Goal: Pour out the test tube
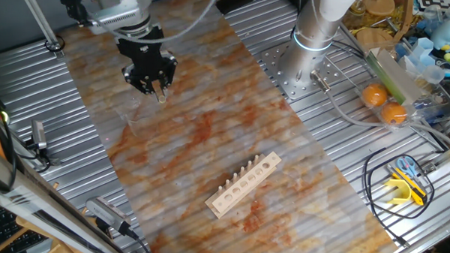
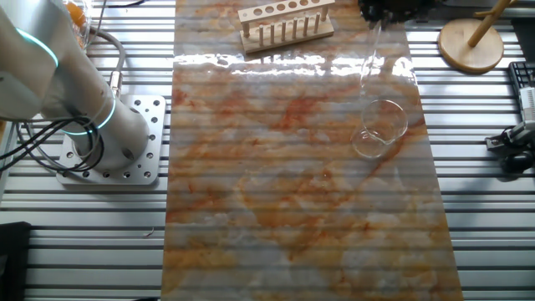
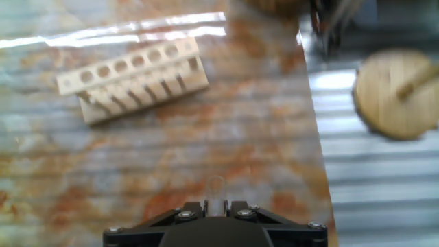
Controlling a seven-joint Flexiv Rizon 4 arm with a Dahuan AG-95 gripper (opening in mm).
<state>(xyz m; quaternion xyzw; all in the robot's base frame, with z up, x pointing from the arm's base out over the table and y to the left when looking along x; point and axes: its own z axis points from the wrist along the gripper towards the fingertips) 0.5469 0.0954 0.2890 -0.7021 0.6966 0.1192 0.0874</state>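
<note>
The test tube (image 2: 368,63) is a thin clear glass tube that hangs nearly upright from my gripper (image 2: 380,18), which is shut on its upper part. Its lower end reaches down close to the far rim of the clear glass beaker (image 2: 380,127), which stands on the marbled mat. In the hand view the tube (image 3: 216,191) sits pinched between the two black fingers of the gripper (image 3: 216,204). From the one fixed view the gripper (image 1: 155,88) hovers over the mat's far left part, with the faint beaker (image 1: 135,117) just below it.
A pale wooden rack (image 1: 243,185) with a row of holes lies on the mat (image 2: 284,192), away from the beaker. A round wooden stand (image 2: 471,43) sits on the metal table beside the mat. The arm's base (image 2: 104,142), cables, oranges (image 1: 383,103) and clutter ring the table.
</note>
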